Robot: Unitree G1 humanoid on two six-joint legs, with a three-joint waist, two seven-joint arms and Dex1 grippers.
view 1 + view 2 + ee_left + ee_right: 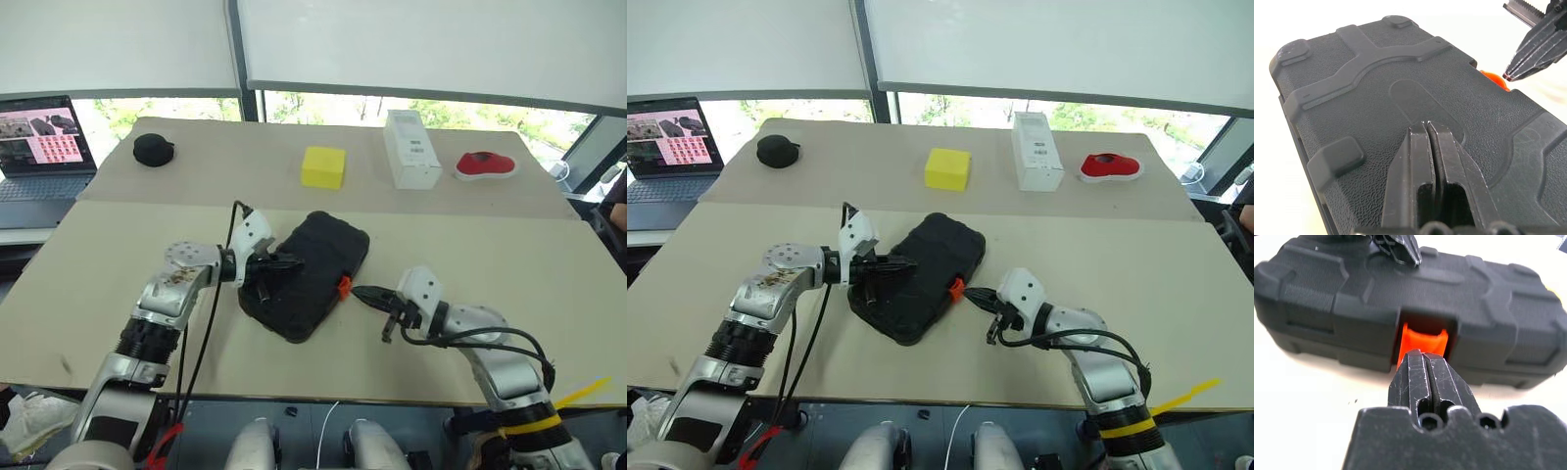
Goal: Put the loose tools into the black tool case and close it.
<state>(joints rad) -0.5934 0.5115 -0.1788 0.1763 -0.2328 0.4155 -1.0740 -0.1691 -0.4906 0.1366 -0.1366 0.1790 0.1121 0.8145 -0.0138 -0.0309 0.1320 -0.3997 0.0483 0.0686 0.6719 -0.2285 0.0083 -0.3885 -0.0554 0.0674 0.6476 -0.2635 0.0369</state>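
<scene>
While the lid is sitting fully down, these are the readings:

case: black tool case (312, 274) is lying closed on the near table (118, 264), angled, long axis running roughly 1 to 7 o'clock in the head views.
latch: orange latch (1421, 343) is sitting in its notch on the case's side at about 4 o'clock; whether it is snapped home is not readable.
left gripper: left gripper (1427, 128) is resting tips-down on the textured lid, fingers pressed together, gripping nothing. Tip contact with the lid is looking real in the left wrist view.
right gripper: right gripper (1422, 357) is pointing at the latch from the 4 o'clock side, fingers pinched together, holding nothing. Touching the latch or just short of it: cannot tell, the tips are covering the gap.
loose tools: none is showing on the table; case contents are hidden by the lid.
case edges: part of the left side of the case is being cut off behind the left gripper in the head views.
far table: yellow block (323, 167) at 12 o'clock from the case, white box (410, 149) at 1 o'clock, red object (486, 164) further right, small round black pouch (153, 149) at 10 o'clock.
laptop: laptop (39, 147) is sitting at far left, partly cropped by the frame.
</scene>
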